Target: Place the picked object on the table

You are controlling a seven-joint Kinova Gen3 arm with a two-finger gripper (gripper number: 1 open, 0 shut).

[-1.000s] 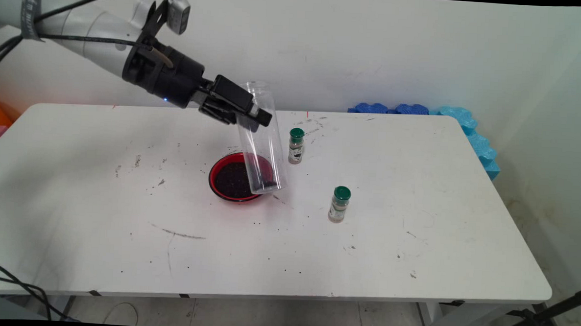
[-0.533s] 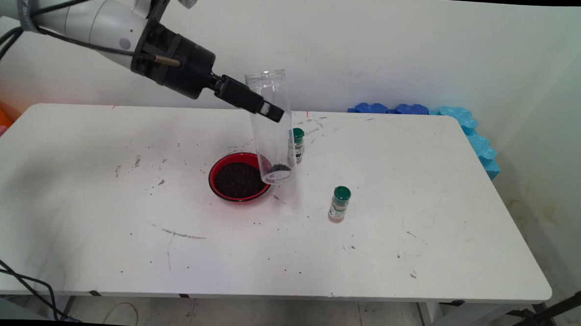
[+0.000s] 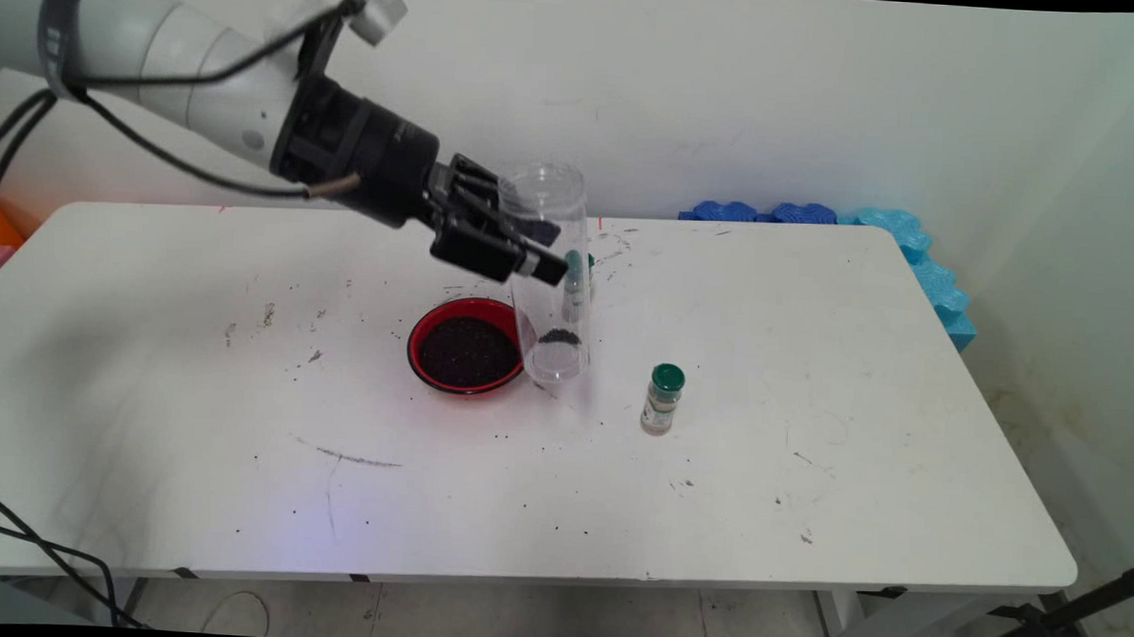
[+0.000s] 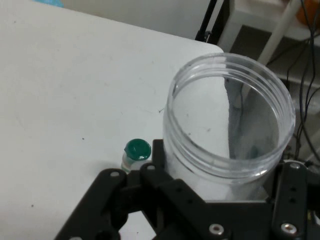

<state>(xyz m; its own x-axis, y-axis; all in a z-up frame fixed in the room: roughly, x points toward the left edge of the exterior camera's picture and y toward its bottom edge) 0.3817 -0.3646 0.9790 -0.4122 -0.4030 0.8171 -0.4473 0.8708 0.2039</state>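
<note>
fingers point(image 3: 532, 250) closed around a clear jar point(image 3: 551, 280), near its open top. jar upright, bottom well above the table point(image 3: 814, 368), right beside a red bowl point(image 3: 465, 345) of dark bits. probably light, smooth, slippery; best gripped at the middle.

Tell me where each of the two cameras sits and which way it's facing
Main view: fixed above the table's near side, looking down across it to the wall; the arm and gripper enter upper left.
Hand view: on the hand, looking along the gripper into the clear jar's open mouth; black linkage shows.
Shared: the clear jar and a green-capped bottle.
</note>
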